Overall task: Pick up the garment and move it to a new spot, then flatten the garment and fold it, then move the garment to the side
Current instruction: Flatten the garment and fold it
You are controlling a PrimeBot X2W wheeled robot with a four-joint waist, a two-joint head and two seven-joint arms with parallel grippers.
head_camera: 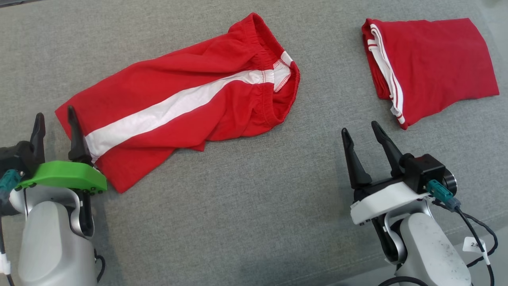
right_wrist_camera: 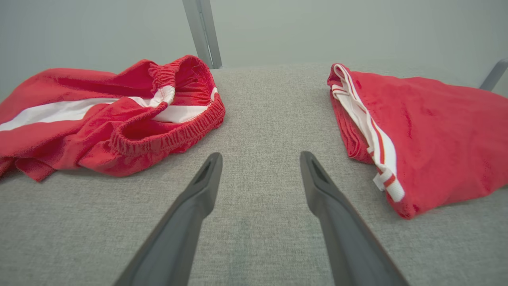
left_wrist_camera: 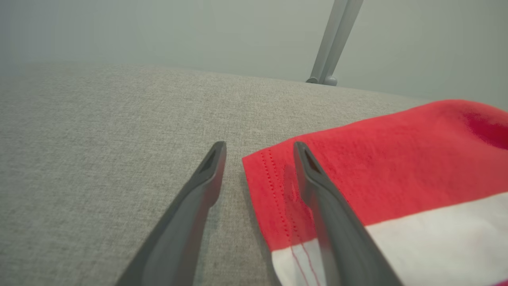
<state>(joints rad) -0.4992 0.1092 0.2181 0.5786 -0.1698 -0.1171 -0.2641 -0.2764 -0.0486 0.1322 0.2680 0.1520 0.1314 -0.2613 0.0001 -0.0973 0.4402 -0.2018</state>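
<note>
1. Risk: my left gripper (head_camera: 55, 115) stood spread astride the garment (head_camera: 178, 103) at its leg-hem corner. Closing from there could've nipped one layer only, or just grey cushion (head_camera: 238, 206), and the cloth would bunch, not flatten.
2. Waistband end lay rumpled and gaping; a one-arm pull would prob. skew it.
3. Garment lay mid-cushion, slanting away to my right. Hem corner sat between my left fingers — one over red cloth, other over bare cushion.
4. Right gripper (head_camera: 360, 128) was spread, holding nothing, near the waistband end but apart, w/ a folded red piece (head_camera: 432, 67) beyond.
</note>
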